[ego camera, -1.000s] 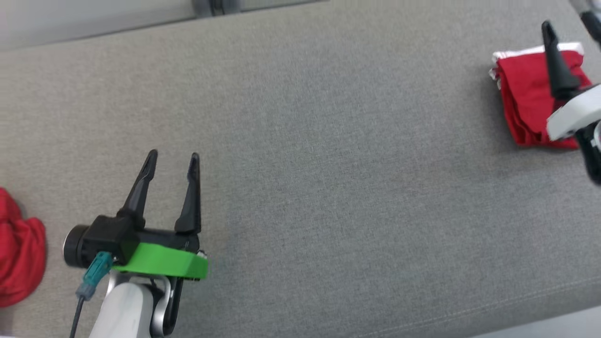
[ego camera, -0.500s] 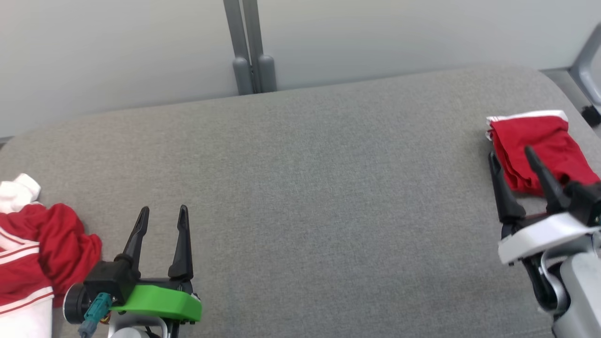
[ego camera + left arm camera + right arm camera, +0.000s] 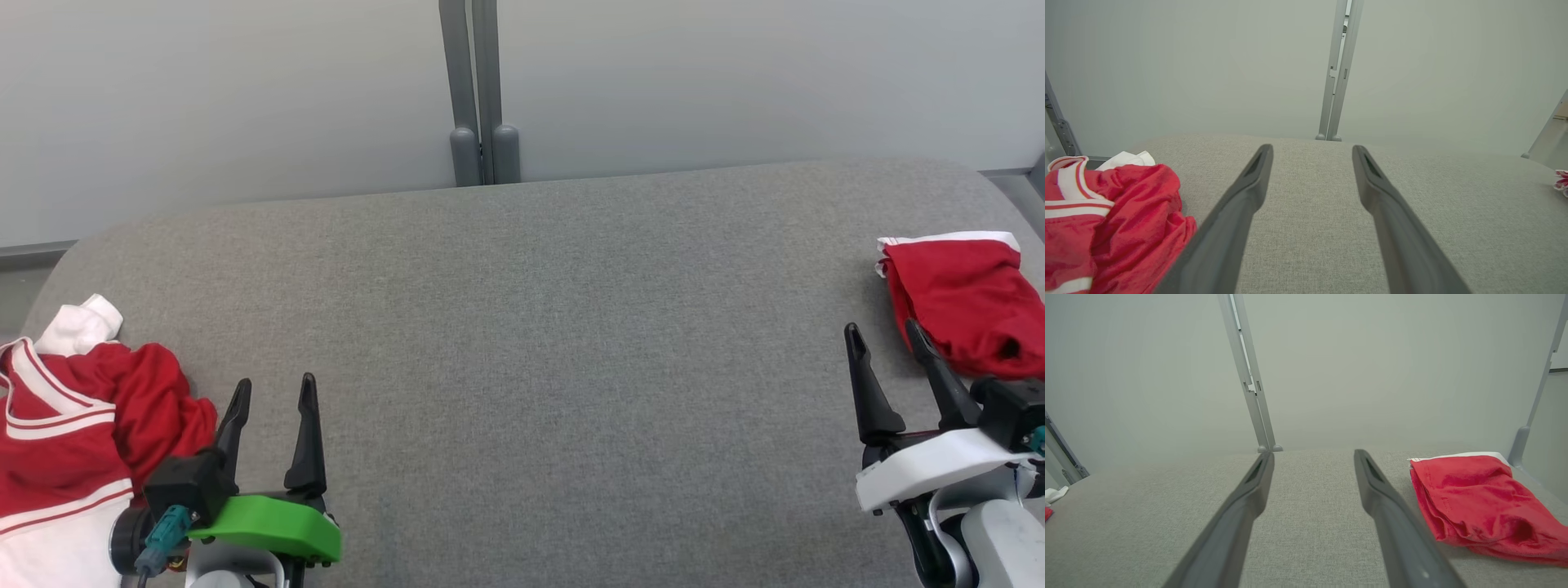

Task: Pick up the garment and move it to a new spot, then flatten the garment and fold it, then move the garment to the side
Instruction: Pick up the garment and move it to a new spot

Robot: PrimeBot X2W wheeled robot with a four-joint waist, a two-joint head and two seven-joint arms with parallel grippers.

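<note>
— Where's the garment [image 3: 963, 302]?
— Folded, red, on the cushion's [image 3: 531, 343] right end, just beyond the right gripper [image 3: 882, 327], untouched.
— Jaws?
— Spread wide on both, nothing between them. The left gripper [image 3: 275, 382] sits near-left, just beside a crumpled red-and-white heap [image 3: 73, 425].

The left gripper [image 3: 275, 380] has two long, tapering black fingers [image 3: 309, 441] on a black housing [image 3: 188, 487], bolted to a bright green mounting plate [image 3: 273, 529]. A teal connector [image 3: 162, 535] with a dark cable [image 3: 140, 576] plugs in beside a round black cap [image 3: 122, 539]. The right gripper [image 3: 882, 327] has the same fingers on a white plate [image 3: 931, 472]. A teal speck [image 3: 1038, 441] at its edge may be a matching connector. Below sits a pale grey wrist shell [image 3: 992, 539].
</note>
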